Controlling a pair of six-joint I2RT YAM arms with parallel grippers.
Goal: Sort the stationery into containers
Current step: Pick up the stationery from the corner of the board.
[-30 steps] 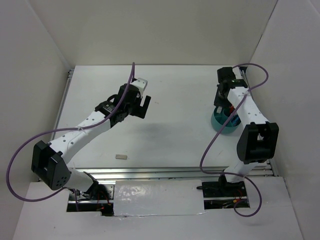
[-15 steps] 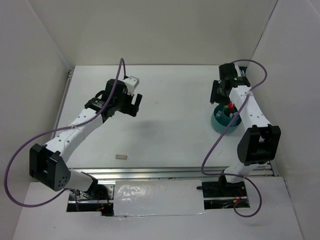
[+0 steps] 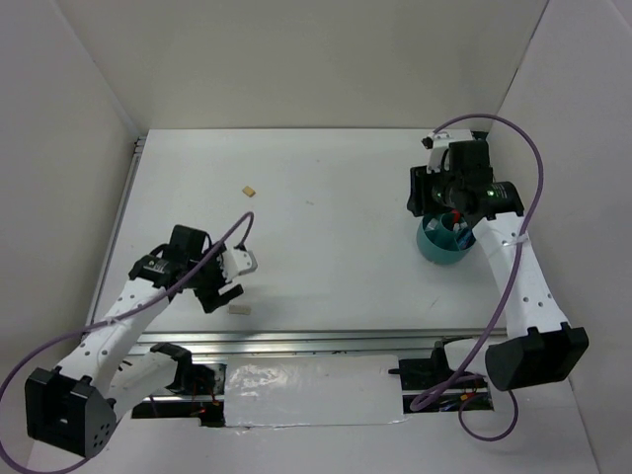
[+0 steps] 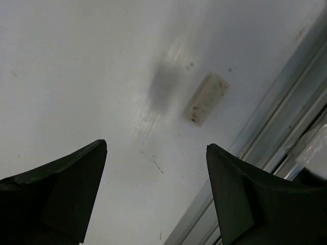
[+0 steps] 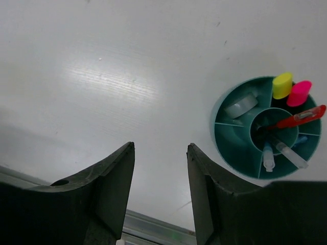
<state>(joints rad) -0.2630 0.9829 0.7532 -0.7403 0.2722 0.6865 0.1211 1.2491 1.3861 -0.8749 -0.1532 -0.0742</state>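
Left gripper (image 4: 156,145) is hanging over the table (image 3: 346,197) with its jaws spread wide and nothing between them. In the left wrist view we are seeing a pale eraser (image 4: 205,99) lying flat at about 1 o'clock from the gap, apart from both fingers. From above, it is sitting at 5 o'clock, just beside that gripper. A small tan eraser (image 3: 251,191) is lying well apart at 12 o'clock. Right gripper (image 5: 160,148) is hovering with jaws moderately apart, gripping nothing. In its wrist view the teal cup (image 5: 219,138) is standing at 3 o'clock, apart from the fingers. We are spotting a yellow cap (image 5: 282,85), pink cap (image 5: 299,93), red pen (image 5: 299,118), clear pens (image 5: 268,155) and tape ring (image 5: 241,105) inside it.
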